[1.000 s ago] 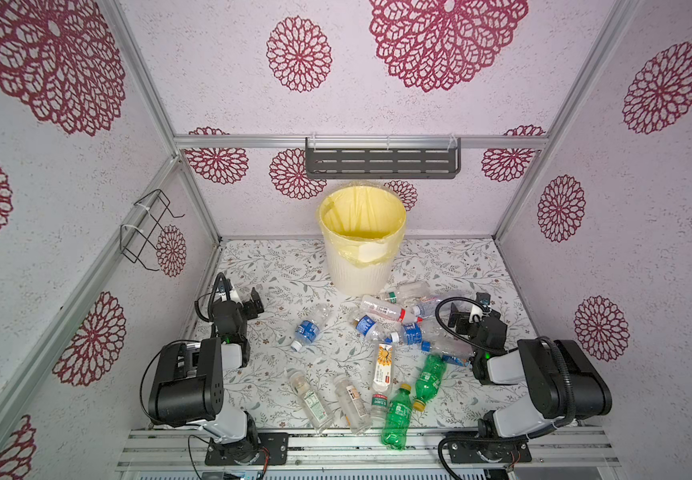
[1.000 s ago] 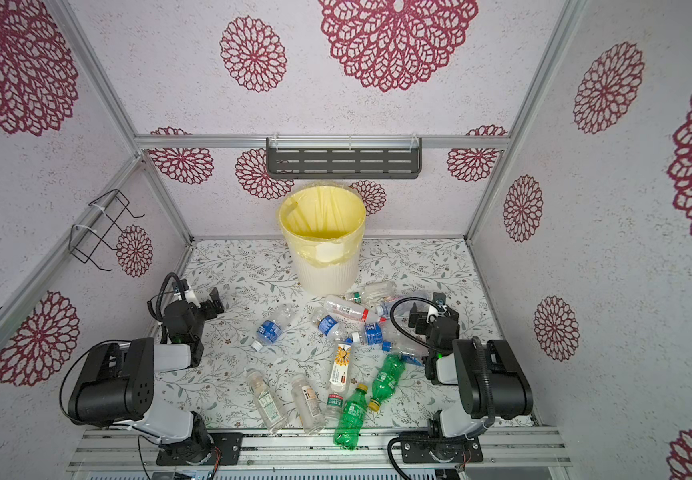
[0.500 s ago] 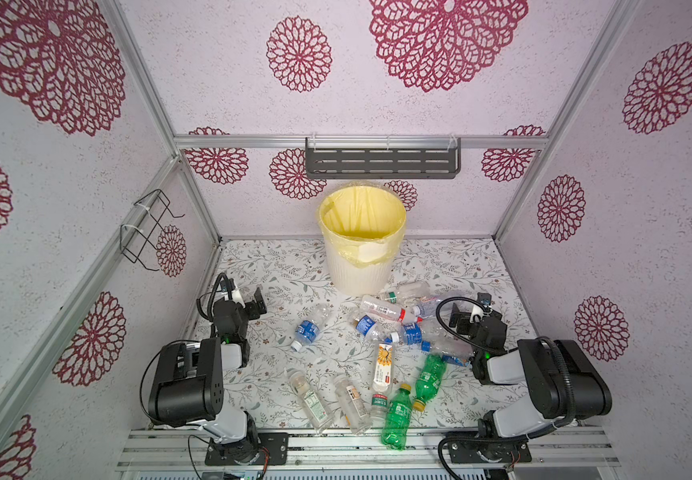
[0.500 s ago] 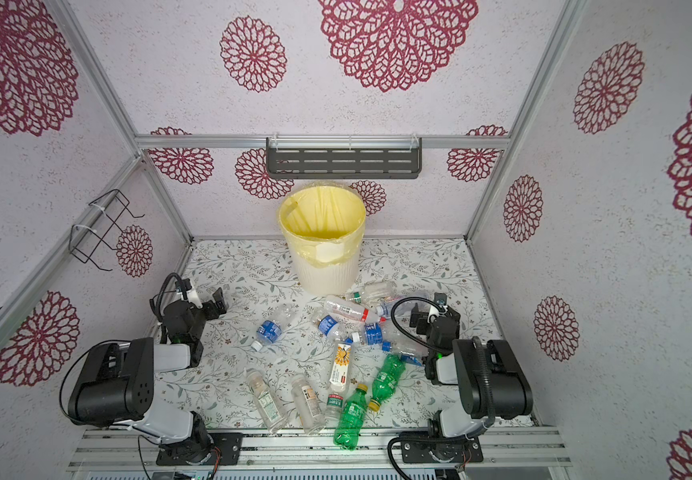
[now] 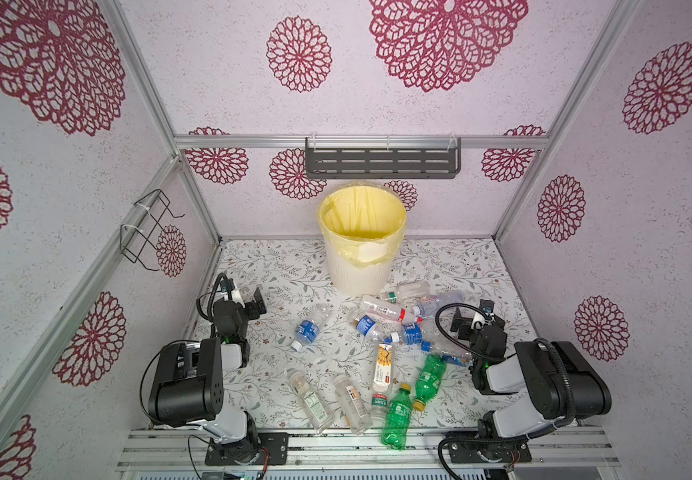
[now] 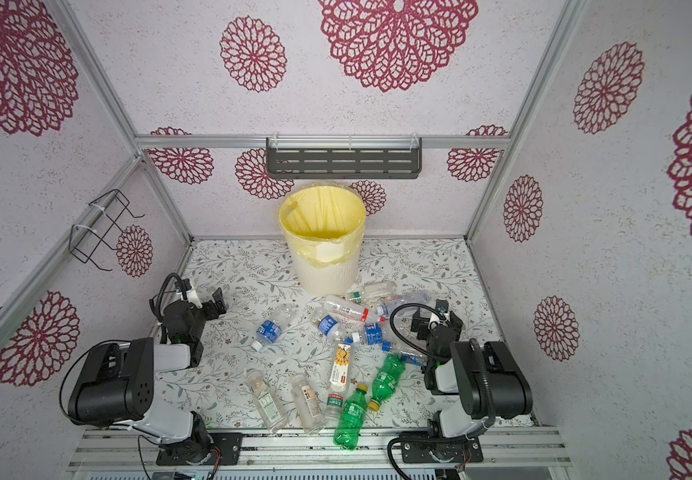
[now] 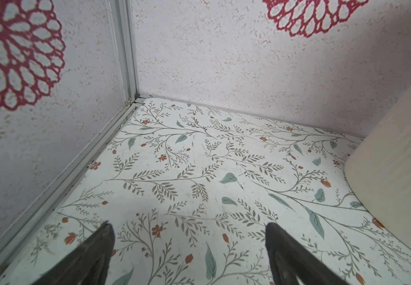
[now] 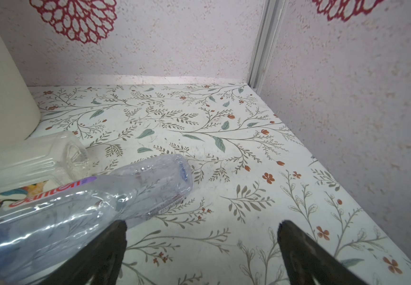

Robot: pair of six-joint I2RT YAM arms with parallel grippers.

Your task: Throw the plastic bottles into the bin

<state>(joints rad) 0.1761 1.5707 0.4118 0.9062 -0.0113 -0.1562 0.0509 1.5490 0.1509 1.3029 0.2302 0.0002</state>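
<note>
Plastic bottles (image 5: 383, 365), clear or green, crinkled, ribbed round bin (image 5: 358, 272), yellow liner (image 5: 360, 214)

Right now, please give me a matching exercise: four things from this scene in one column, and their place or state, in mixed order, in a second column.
Column one
1. bin
2. frontmost green bottle
3. left gripper
4. wire rack

Column two
A. open, holding nothing
B. hanging on the side wall
C. upright near the back wall
D. lying on its side near the front rail

Pairs: 1-C, 2-D, 3-A, 4-B
</note>
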